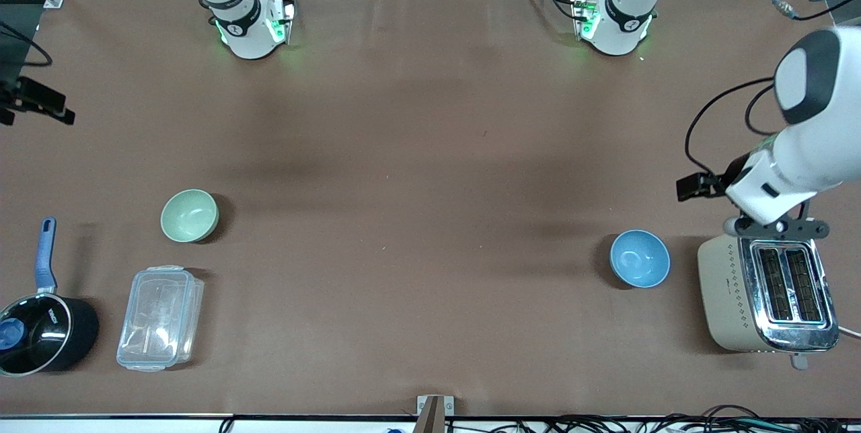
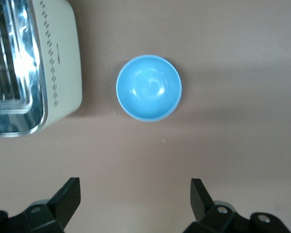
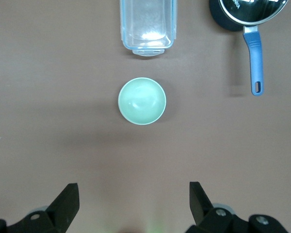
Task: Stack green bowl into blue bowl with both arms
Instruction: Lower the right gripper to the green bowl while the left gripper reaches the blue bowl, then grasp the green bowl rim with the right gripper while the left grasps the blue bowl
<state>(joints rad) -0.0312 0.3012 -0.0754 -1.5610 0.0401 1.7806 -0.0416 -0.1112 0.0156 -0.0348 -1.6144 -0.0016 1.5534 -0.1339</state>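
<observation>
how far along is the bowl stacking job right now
Nothing is done yet: the green bowl and the blue bowl sit empty at the two ends of the table. In hand: the right pincer hangs open over the green bowl, the left pincer open over the blue one. Grasping, carrying and stacking remain.

Beige two-slot toaster (image 1: 767, 295) at the left arm's end; clear lidded container (image 1: 160, 317) beside black blue-handled saucepan (image 1: 40, 325); brown table (image 1: 417, 184).

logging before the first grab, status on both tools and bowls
Left tool open above the blue bowl. Right tool open above the green bowl. Bowls at separate ends of the table, nothing between them.
</observation>
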